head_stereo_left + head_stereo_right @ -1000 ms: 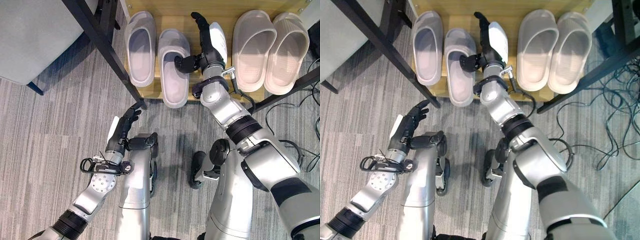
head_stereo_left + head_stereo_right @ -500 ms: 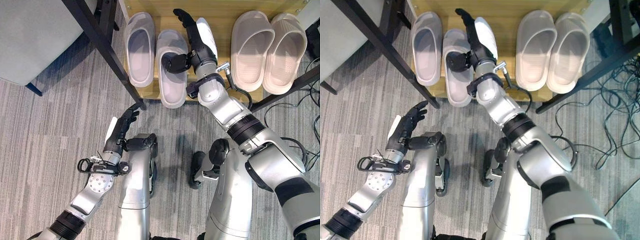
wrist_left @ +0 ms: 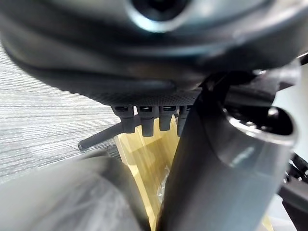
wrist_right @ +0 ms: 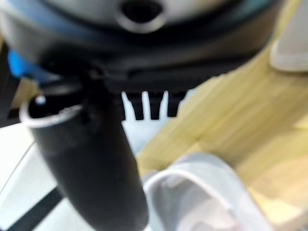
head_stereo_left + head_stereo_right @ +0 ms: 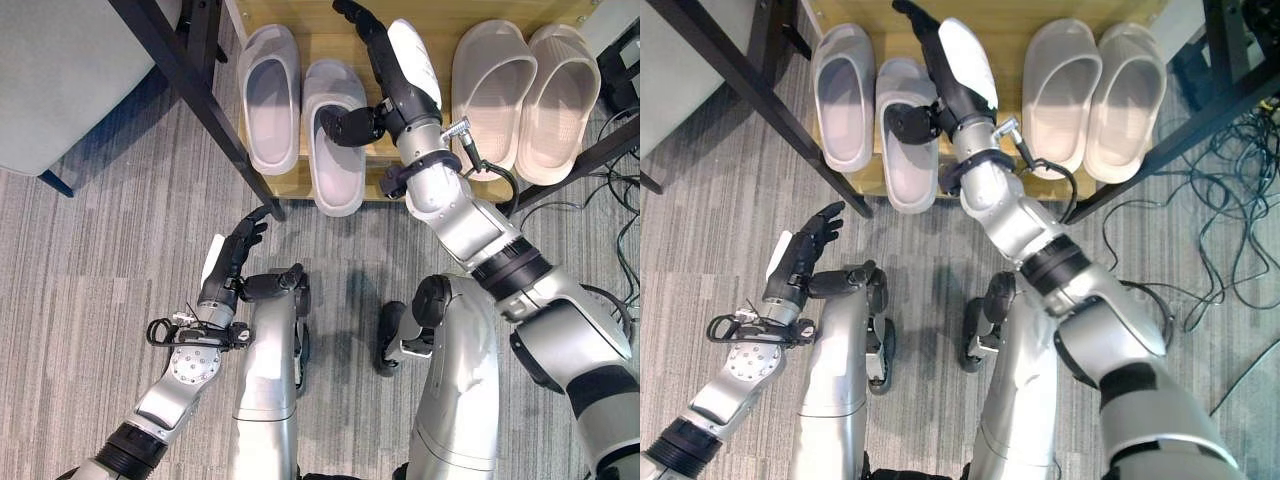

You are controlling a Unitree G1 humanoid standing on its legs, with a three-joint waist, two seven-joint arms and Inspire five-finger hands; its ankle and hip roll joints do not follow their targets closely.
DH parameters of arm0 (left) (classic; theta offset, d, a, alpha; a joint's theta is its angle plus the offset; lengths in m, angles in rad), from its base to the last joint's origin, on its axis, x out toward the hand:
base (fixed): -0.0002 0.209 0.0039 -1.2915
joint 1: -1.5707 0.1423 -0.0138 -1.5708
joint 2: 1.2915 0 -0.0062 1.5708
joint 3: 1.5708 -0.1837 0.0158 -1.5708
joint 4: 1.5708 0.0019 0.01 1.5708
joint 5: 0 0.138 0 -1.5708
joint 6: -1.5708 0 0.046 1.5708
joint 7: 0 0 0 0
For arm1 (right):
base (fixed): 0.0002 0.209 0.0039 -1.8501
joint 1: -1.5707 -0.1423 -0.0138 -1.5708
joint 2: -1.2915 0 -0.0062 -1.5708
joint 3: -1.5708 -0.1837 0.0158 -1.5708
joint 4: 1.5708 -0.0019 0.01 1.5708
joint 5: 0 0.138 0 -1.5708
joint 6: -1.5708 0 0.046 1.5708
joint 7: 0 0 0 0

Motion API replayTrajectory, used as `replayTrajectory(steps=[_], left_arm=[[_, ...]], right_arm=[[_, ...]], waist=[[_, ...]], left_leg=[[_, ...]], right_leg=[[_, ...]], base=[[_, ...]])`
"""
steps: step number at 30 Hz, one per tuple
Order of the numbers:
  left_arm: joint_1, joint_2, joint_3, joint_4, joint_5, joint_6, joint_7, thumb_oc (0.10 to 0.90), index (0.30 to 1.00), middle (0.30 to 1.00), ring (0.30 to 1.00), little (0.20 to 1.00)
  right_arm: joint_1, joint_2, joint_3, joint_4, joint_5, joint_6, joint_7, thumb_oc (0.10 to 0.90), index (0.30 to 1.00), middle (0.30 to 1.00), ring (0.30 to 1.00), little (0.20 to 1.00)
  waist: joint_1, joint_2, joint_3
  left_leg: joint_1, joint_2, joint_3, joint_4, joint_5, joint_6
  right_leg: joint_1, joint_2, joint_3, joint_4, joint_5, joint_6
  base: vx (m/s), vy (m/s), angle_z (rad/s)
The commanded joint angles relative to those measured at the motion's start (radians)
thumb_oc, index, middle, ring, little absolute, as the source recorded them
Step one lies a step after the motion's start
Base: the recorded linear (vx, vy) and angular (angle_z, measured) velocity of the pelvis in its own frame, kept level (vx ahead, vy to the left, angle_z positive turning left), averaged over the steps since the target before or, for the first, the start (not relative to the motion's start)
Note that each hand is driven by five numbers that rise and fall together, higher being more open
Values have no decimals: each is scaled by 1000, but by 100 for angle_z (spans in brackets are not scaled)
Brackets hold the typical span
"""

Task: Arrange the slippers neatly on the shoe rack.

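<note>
Four pale slippers lie soles-down on the wooden shelf [image 5: 440,25] of the shoe rack, toes toward the rack's back, in two pairs. L pair: outer left slipper [image 5: 267,98] fully on the shelf; inner left slipper [image 5: 335,135] just beside it, touching or nearly so, set further fwd w/ its heel end overhanging the shelf's front edge above the carpet. R pair: inner right slipper [image 5: 492,85] and outer right slipper [image 5: 558,90], side by side and touching, heels at approx. the front edge. A bare strip of shelf lies betw. the two pairs.

Right hand [image 5: 385,70] is over that strip, right beside the inner left slipper: fingers straight and extended toward the rack's back, white back-of-hand cover facing R, thumb spread out sideways over the slipper's foot opening. Hand is spread, not clamped on anything; whether the thumb actually touches the slipper cannot be told. Right wrist view: straight fingers [image 4: 153,106] over wood, a slipper's rim close below.

Left hand [image 5: 225,265] hangs low over the grey striped carpet [image 5: 90,270], well apart from the slippers, near a black diagonal frame bar [image 5: 195,105] at the rack's L end; fingers relaxed, slightly bent, holding nothing.

Surroundings: grey upholstered furniture [image 5: 60,70] at far L; loose cables [image 5: 1230,210] on the floor at R.
</note>
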Motion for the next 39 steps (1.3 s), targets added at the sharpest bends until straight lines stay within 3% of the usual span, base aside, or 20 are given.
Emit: replayTrajectory(steps=[1,9,17,22,30,39], left_arm=[[66,-14,6,-103,40,-42,-9,800,900,900,900,900],[95,-16,31,-119,54,-42,-24,800,900,900,900,900],[98,-32,34,-128,60,-49,-6,800,900,900,900,900],[102,-23,30,-133,66,-52,-6,800,900,900,900,900],[119,-10,31,-142,80,-59,-10,800,900,900,900,900],[126,7,28,-149,90,-56,-12,800,900,900,900,900]], right_arm=[[1,-43,-91,-235,-37,-101,6,800,900,900,900,900],[154,-164,-185,-430,-82,-115,43,800,900,900,900,900],[227,-124,-226,-456,-175,-97,13,800,900,900,900,900],[275,-104,-231,-520,-112,-137,35,800,900,900,900,900],[317,-138,-218,-677,-45,-206,87,800,900,900,900,900],[317,-163,-158,-726,35,-210,149,800,900,900,900,900]], waist=[[37,-25,-37],[20,-38,-37],[15,-30,-37],[13,-32,-37],[8,-39,-37],[10,-40,-37]], left_leg=[[-97,-35,3,30,11,53],[-97,-31,9,34,11,51],[-97,-31,10,40,11,53],[-97,-32,15,39,12,53],[-97,-33,15,40,13,47],[-97,-32,10,43,15,42]], right_leg=[[81,-39,51,219,-193,-58],[81,-41,54,223,-198,-56],[81,-39,52,221,-201,-53],[81,-38,55,222,-200,-52],[81,-37,59,230,-205,-51],[81,-39,58,234,-206,-52]], base=[[0,0,0],[0,0,0],[0,0,0],[0,0,0],[0,0,0],[0,0,0]])
